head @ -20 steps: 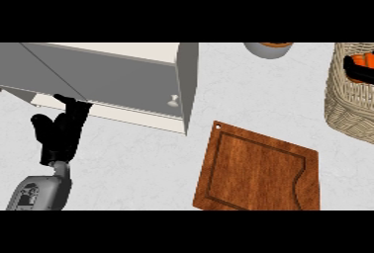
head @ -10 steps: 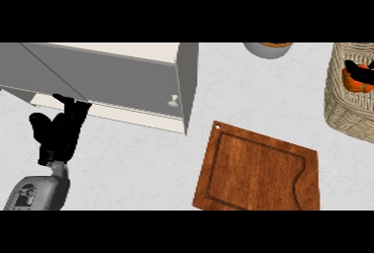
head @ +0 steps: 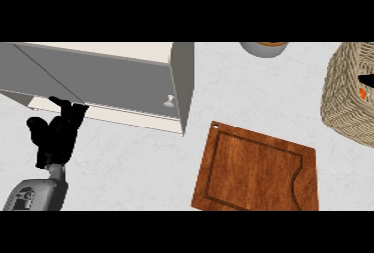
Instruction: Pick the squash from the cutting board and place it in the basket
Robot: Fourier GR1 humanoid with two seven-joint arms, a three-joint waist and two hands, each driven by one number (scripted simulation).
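Observation:
The wooden cutting board [head: 256, 170] lies at the lower middle of the counter with nothing on it. At the right edge stands the wicker basket [head: 342, 101]. A small orange patch, the squash [head: 363, 93], shows inside it, mostly cut off by the picture's edge. Just above that patch a black sliver of my right hand [head: 367, 79] shows inside the basket; I cannot see whether it touches the squash. My left hand [head: 55, 138] rests open at the left, fingers up, against the lower edge of the cabinet.
A grey and white cabinet [head: 102, 74] with a small knob [head: 169, 102] fills the upper left. A grey bowl [head: 263, 48] with something orange in it sits at the top edge. Pale counter lies between board and basket.
My right hand and the orange squash have shifted down and to the right inside the basket, so less of both shows. The left hand has not moved.

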